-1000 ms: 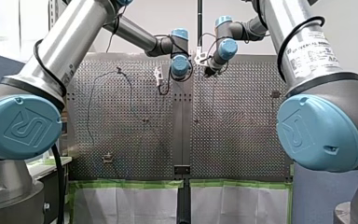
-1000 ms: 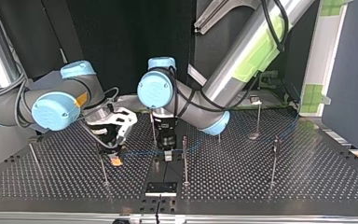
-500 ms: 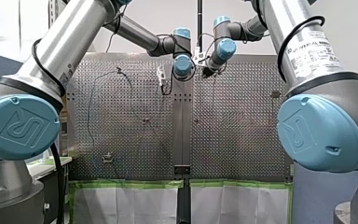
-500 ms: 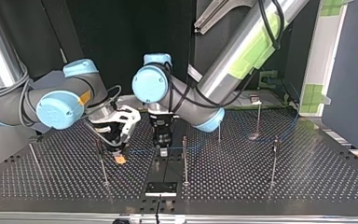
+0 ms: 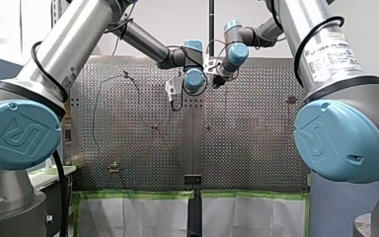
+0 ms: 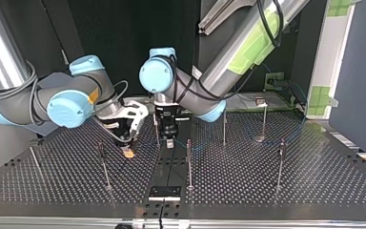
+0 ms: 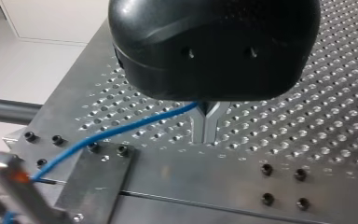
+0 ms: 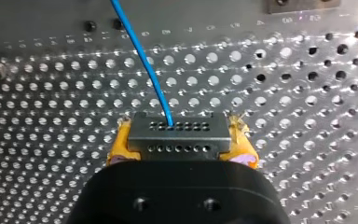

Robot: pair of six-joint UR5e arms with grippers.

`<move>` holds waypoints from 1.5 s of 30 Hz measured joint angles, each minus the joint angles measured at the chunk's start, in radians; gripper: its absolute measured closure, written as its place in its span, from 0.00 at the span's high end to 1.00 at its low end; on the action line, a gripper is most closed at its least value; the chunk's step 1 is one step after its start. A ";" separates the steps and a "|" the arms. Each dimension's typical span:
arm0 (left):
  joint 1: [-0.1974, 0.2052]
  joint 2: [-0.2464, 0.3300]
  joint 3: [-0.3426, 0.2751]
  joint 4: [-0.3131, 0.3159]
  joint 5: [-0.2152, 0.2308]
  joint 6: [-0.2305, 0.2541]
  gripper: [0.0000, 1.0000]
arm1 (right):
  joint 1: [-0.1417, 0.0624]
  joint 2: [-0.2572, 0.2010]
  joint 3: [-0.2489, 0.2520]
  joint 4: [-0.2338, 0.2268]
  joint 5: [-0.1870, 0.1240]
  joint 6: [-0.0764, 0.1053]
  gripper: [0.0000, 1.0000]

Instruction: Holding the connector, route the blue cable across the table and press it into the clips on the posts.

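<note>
My right gripper (image 8: 182,151) is shut on a grey connector (image 8: 177,135), its yellow pads (image 8: 120,145) clamped on both ends. The blue cable (image 8: 144,65) leaves the connector and runs ahead over the perforated table. My left gripper (image 7: 206,128), black with metal fingers, is shut on the blue cable (image 7: 121,131), which trails off toward the orange-padded gripper. In the top view my right gripper (image 6: 128,151) hangs just left of centre, low over the table. My left gripper (image 6: 170,142) hangs close beside it, over the centre strip.
Several thin posts stand on the table, one (image 6: 104,164) beside my right gripper, one (image 6: 188,162) near my left, others (image 6: 264,119) at the top view's right. A small black bracket (image 6: 164,192) sits at the near edge of the centre strip.
Both grippers have drawn back from the top view's near edge toward the arms' bases. My right gripper also shifted toward the centre strip, closing on my left gripper. Both grips are unchanged.
</note>
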 joint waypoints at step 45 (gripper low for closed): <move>-0.007 -0.002 -0.399 0.279 0.172 -0.014 0.01 | -0.020 -0.064 0.380 -0.148 -0.022 -0.042 0.00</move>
